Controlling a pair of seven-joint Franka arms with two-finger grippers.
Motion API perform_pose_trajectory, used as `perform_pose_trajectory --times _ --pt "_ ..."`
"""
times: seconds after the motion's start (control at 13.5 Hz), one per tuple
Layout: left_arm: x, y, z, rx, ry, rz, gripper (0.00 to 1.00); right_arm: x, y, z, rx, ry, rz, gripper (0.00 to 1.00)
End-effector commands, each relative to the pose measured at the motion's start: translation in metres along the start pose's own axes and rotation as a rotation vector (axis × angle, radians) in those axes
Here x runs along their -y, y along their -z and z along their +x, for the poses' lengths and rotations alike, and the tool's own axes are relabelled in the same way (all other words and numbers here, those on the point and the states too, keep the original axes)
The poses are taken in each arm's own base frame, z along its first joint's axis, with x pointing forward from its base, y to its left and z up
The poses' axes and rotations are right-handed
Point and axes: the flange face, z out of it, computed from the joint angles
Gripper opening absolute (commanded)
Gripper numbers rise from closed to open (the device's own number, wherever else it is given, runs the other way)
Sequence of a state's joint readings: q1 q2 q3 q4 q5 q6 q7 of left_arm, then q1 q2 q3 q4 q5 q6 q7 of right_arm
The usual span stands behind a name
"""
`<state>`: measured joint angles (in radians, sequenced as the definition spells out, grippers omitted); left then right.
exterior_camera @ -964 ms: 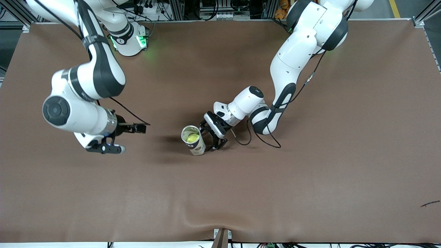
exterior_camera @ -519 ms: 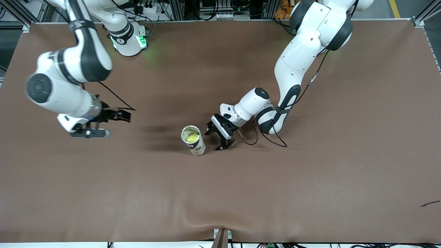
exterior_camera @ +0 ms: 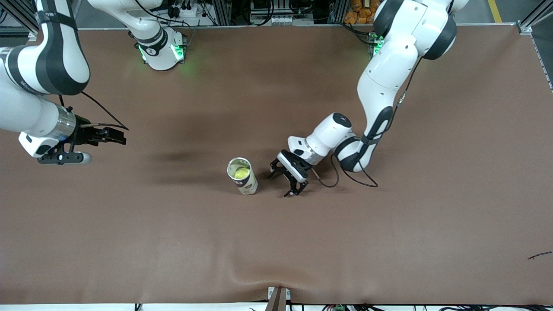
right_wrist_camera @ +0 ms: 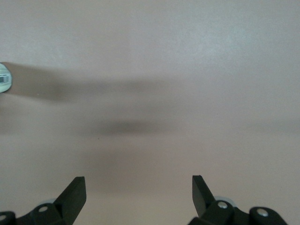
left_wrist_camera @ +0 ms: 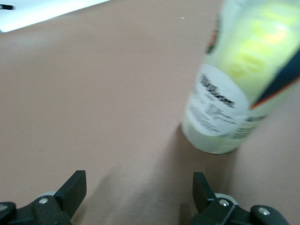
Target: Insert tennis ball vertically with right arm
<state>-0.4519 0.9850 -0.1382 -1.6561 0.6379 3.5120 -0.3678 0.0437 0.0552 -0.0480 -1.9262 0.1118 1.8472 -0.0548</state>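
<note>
Inside upright tube (exterior_camera: 243,176), tennis ball (exterior_camera: 241,172)

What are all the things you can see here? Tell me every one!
tube: one, clear with a white label, standing upright near the middle of the table
tennis ball: one, yellow-green, inside the tube
table: one, brown cover
small dark scrap: one, on the table at the left arm's end, nearer the front camera
left gripper: one, black fingers open, empty, low beside the tube without touching it
right gripper: one, black fingers open, empty, over bare table toward the right arm's end
</note>
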Motion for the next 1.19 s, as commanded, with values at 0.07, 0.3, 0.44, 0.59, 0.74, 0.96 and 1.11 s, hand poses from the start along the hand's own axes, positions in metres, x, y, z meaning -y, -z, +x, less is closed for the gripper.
perform_pose_trajectory --times 0.07,0.3,0.44,0.59,0.74,0.96,1.11 --pt "0.034 0.02 0.013 -0.023 0.01 0.036 1.0 0.006 0.055 -0.003 -0.031 0.088 -0.048 1.0" --pt "0.054 0.025 0.031 -0.06 0.036 0.065 1.0 0.01 0.102 -0.006 -0.052 0.097 -0.066 1.0" --pt "0.065 0.026 0.039 -0.056 0.08 0.088 1.0 0.016 0.131 -0.011 -0.051 0.099 -0.066 1.0" --pt "0.074 0.024 0.049 -0.025 0.122 0.113 1.0 0.018 0.143 -0.018 -0.046 0.108 -0.066 1.0" --pt "0.082 0.024 0.057 -0.001 0.166 0.134 1.0 0.022 0.163 -0.028 -0.03 0.102 -0.065 1.0" --pt "0.098 0.023 0.08 0.042 0.208 0.183 1.0 0.021 0.189 -0.038 -0.03 0.092 -0.062 1.0" --pt "0.098 0.021 0.1 0.105 0.261 0.208 1.0 0.026 0.191 -0.042 -0.016 0.033 -0.062 1.0"
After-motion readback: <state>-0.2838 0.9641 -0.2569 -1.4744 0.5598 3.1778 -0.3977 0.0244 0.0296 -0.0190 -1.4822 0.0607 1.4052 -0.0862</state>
